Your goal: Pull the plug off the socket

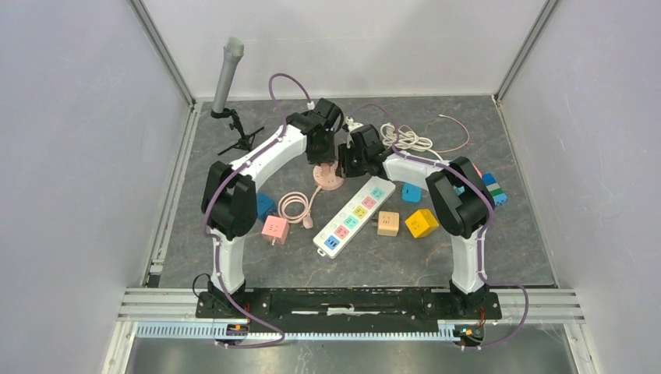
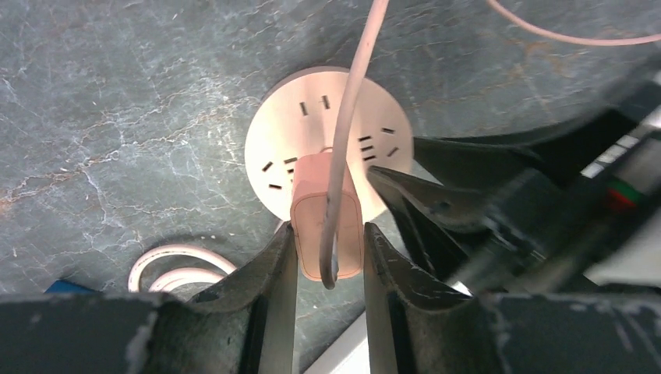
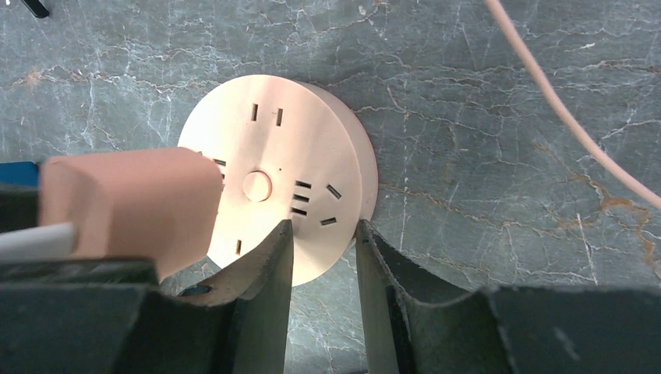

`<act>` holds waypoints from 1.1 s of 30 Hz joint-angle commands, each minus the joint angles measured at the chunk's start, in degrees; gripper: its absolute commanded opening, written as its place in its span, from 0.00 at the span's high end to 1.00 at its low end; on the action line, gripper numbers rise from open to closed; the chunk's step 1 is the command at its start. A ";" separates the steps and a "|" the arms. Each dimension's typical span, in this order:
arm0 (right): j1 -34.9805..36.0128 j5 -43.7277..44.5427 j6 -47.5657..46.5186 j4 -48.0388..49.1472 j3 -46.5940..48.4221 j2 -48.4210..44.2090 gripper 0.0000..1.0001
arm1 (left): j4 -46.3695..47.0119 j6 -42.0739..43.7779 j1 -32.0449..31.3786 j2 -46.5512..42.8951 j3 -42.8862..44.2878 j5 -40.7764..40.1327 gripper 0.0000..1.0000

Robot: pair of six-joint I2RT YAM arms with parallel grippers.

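A round pink socket lies flat on the grey table, also seen in the left wrist view and the right wrist view. A pink plug with a pink cable stands over its face, its lower end at the socket's slots. My left gripper is shut on the plug, one finger on each side. My right gripper is just right of it, its jaws narrow and straddling the socket's near rim, tips touching it. The plug shows at the left of the right wrist view.
A white power strip lies diagonally in the middle. Pink, tan, yellow and blue cube adapters sit around it. A coiled pink cable, white cables and a microphone stand are nearby.
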 commanded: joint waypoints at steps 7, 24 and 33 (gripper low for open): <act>0.08 3.49 -1.57 -5.22 0.09 2.93 0.60 | -1.26 1.80 1.02 -7.02 3.06 -2.02 0.96; -0.80 -8.44 -3.94 -2.26 6.80 -6.57 0.43 | -12.24 13.90 10.09 1.20 3.79 13.16 0.84; -3.98 -8.25 -2.38 -2.05 4.88 -12.97 0.41 | -13.92 14.97 10.87 4.46 3.49 11.72 0.70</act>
